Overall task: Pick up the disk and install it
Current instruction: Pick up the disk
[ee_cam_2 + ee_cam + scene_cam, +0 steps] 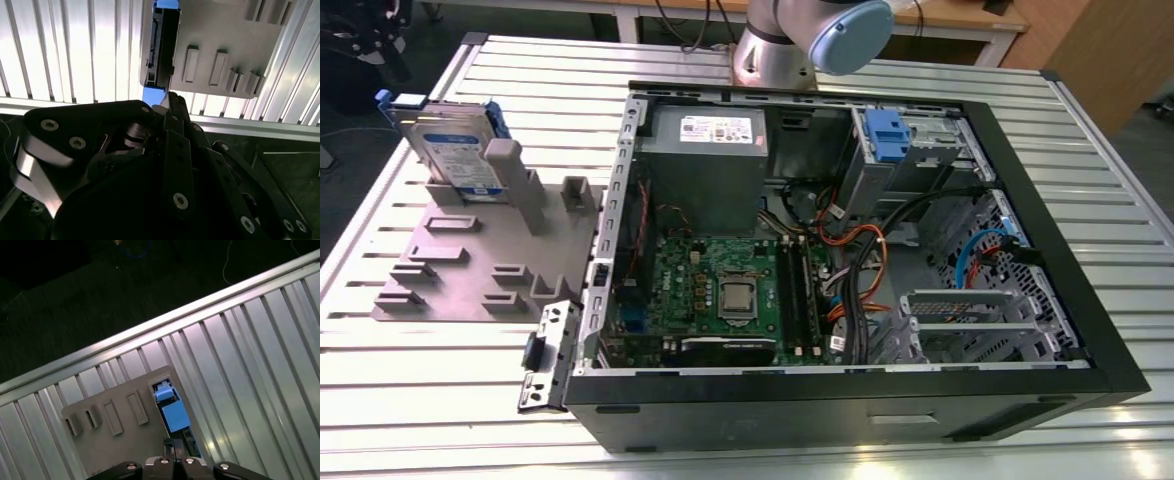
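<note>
Disk (454,150): upright in a slot of the grey fixture (467,260) on the slatted desk (427,400), beside the open computer case (1067,300); tool (172,107) over it, apart, closed; best centred on its flat faces, lowered square.

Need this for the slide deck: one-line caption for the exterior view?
Disk stands on edge in the grey fixture beside the open computer case on the slatted table.

exterior view: high, looking down on the whole bench (1067,130);
both wrist views: close above, looking down;
shared: grey fixture (454,270) with the disk (454,150)
</note>
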